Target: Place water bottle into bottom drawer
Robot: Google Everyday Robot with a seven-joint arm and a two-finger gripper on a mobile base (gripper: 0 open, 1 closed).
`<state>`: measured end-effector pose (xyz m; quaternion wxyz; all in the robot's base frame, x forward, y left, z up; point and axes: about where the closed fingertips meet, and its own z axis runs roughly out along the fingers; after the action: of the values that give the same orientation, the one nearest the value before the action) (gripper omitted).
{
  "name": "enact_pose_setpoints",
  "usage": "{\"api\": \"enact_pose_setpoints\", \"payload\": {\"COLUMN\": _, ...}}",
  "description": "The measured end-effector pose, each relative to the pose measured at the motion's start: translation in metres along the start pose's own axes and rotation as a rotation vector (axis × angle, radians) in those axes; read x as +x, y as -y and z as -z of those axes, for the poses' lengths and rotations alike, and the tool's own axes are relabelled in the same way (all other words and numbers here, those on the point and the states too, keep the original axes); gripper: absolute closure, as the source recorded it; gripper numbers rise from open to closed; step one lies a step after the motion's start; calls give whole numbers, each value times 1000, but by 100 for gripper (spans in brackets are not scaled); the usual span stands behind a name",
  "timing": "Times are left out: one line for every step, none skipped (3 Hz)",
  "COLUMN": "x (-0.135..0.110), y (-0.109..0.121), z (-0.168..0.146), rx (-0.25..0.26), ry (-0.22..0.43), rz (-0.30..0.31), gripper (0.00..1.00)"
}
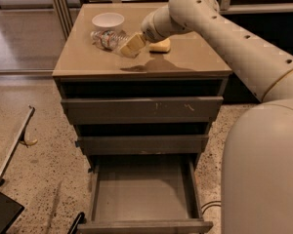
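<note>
The water bottle (106,38) lies on its side on the cabinet top (185,62), just in front of the white bowl (108,20). It is clear and crinkled with a red-green-white label band. My gripper (128,47) hovers just to the right of the bottle, its cream fingers pointing down and left towards the bottle's end. The bottom drawer (142,194) is pulled open below, and its grey inner tray holds nothing.
A yellow sponge (160,46) lies on the cabinet top behind the gripper. The two upper drawers (141,110) stick out slightly. My arm (244,48) spans the right side. A dark metal frame (12,150) leans at the lower left on the speckled floor.
</note>
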<state>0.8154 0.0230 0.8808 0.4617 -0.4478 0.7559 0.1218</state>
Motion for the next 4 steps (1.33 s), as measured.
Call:
{"api": "enact_pose_setpoints", "payload": {"x": -3, "y": -9, "z": -33, "rx": -91, "ry": 23, "rz": -28, "gripper": 0}}
{"api": "enact_pose_setpoints", "payload": {"x": -8, "y": -15, "z": -51, "rx": -142, "ry": 43, "rz": -40, "gripper": 9}}
{"api": "enact_pose_setpoints", "payload": {"x": -13, "y": -19, "z": -58, "rx": -164, "ry": 57, "rz": -44, "gripper": 27}}
{"api": "enact_pose_setpoints", "payload": {"x": -15, "y": -21, "z": -60, "rx": -176, "ry": 54, "rz": -37, "gripper": 51}}
